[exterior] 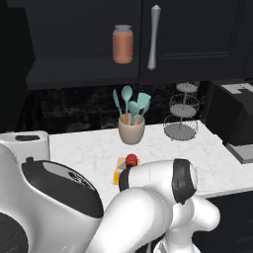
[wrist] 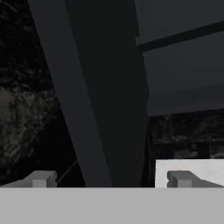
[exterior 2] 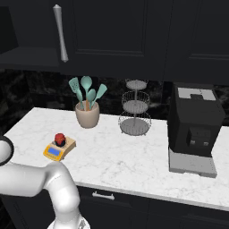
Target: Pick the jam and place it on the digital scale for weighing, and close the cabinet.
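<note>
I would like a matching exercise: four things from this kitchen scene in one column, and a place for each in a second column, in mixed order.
Things:
1. jam
2. tall orange-brown jar
3. utensil cup
4. coffee machine

Places:
A. on the open cabinet shelf
B. on the digital scale
C. counter, far right
D. counter, left of the wire tier stand

Pairs: 1-B, 2-A, 3-D, 4-C
</note>
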